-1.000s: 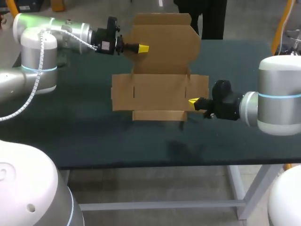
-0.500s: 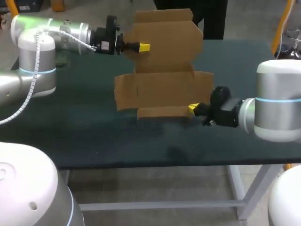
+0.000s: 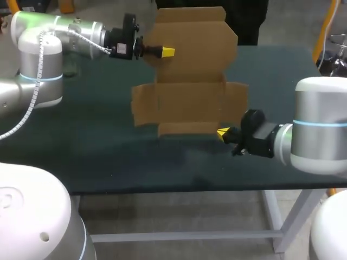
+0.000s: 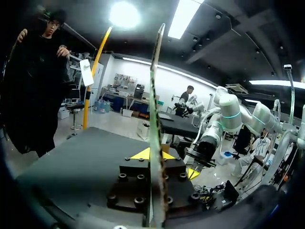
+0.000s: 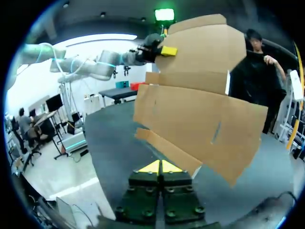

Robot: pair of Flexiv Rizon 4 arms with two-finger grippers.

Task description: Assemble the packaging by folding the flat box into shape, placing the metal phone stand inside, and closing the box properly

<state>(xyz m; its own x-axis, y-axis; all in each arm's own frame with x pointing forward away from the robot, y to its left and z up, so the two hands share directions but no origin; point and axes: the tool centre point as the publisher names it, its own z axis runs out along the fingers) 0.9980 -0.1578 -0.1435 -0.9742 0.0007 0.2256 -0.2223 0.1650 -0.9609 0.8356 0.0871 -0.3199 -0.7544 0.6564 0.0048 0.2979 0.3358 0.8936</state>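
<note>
Head camera looks down from behind — wrist cameras sit close, all sharing the box (image 3: 190, 97).

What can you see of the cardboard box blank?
The cardboard box blank is brown, die-cut, unfolded: a wide upper panel, a middle panel with side flaps and slits, a narrow bottom flap. It hangs tilted over the table, its upper panel pinched by the left claw. The right claw, tips together, sits at the bottom flap's corner; contact unclear.

Left edge of box (image 3: 190, 103) far flap hidden behind left fingers (image 3: 168, 52); left wrist view shows only its thin edge. Right fingers (image 3: 222, 132) at near-right corner: contact unclear. Patch of tabletop (image 3: 108, 157) under box hidden.
</note>
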